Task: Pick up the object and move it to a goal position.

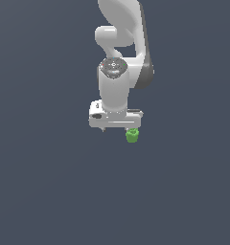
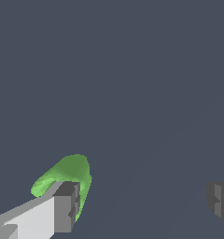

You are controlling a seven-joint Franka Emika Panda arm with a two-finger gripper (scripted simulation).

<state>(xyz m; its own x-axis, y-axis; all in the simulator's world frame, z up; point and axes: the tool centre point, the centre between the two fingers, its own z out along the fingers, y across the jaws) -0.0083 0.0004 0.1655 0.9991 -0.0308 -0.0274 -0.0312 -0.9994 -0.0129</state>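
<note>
- One green object (image 1: 132, 136) is the only coloured thing in the exterior view, sitting just below the white gripper (image 1: 118, 128) and toward the exterior view's right end of the hand. It seems to sit under one finger, not under the middle of the hand. No goal marker shows against the plain dark ground.
- One arm (image 1: 118, 72) hangs straight down over the spot, wrist vertical, so the approach line looks sound; what is off is the sideways placing. Whether the object rests on a surface or hangs against the finger cannot be told from this view, since no bench edge or shadow appears.
- Two fingertips (image 2: 66, 207) show in the wrist view, well apart, with wide bare ground between them: the jaws stand open and grip nothing. The object (image 2: 67, 176) lies right at one fingertip, partly hidden behind it and on its outer side or just beyond it, not in the gap.
- One correction matters most, in my judgement: shift the hand sideways until the object sits midway between the two pads, then lower and close. Closing from here would likely meet air, or nudge the stubby lump and roll it off.
- Some care with descent is wise too; a finger coming down onto the object could pin or flick it.
</note>
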